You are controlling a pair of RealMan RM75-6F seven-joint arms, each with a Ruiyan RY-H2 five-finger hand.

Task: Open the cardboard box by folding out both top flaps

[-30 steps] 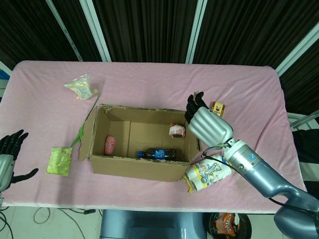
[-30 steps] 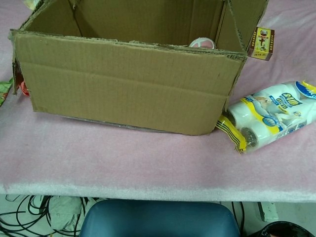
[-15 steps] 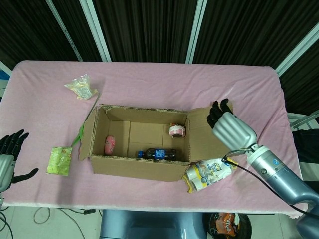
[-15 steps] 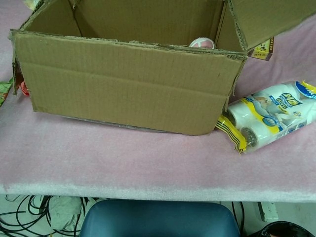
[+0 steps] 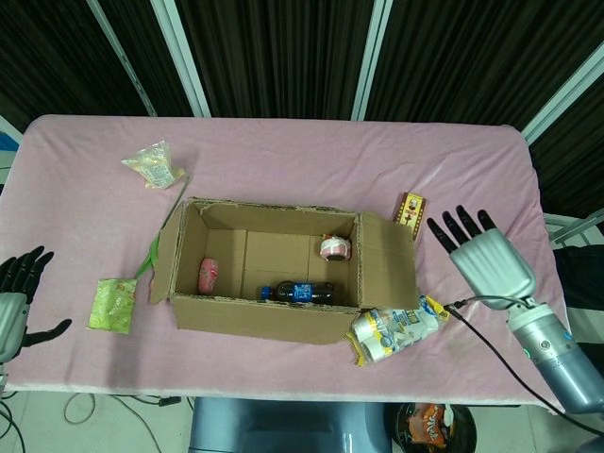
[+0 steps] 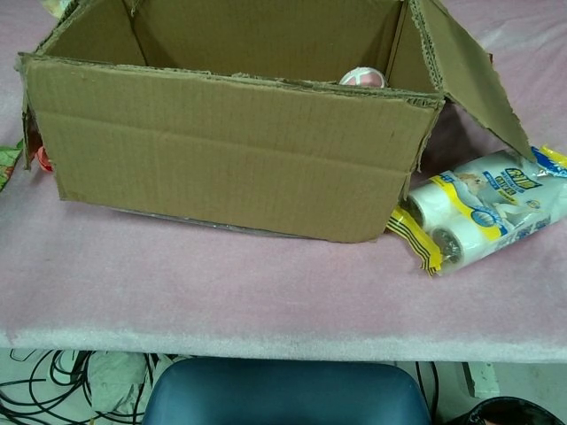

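The brown cardboard box [image 5: 269, 321] [image 6: 230, 164] sits mid-table with its top uncovered. Its right flap [image 5: 387, 262] [image 6: 465, 75] is folded outward and slopes down onto a pack of paper rolls. The left flap [image 5: 166, 257] also hangs outward. Inside lie a dark bottle [image 5: 296, 293], a pink item [image 5: 208, 275] and a small round pink tub [image 5: 335, 248]. My right hand [image 5: 485, 260] hovers to the right of the box, fingers spread, holding nothing. My left hand [image 5: 19, 297] waits at the table's left edge, fingers apart and empty. Neither hand appears in the chest view.
A pack of paper rolls [image 5: 392, 330] [image 6: 483, 208] lies against the box's front right corner. A small yellow carton [image 5: 409, 207] lies behind the right flap. A green packet [image 5: 113, 304] and a clear snack bag [image 5: 154, 165] lie to the left on the pink cloth [image 5: 283, 160].
My right hand swept rightward away from the box, and the right flap swung from upright to folded outward and down. The left hand stayed still.
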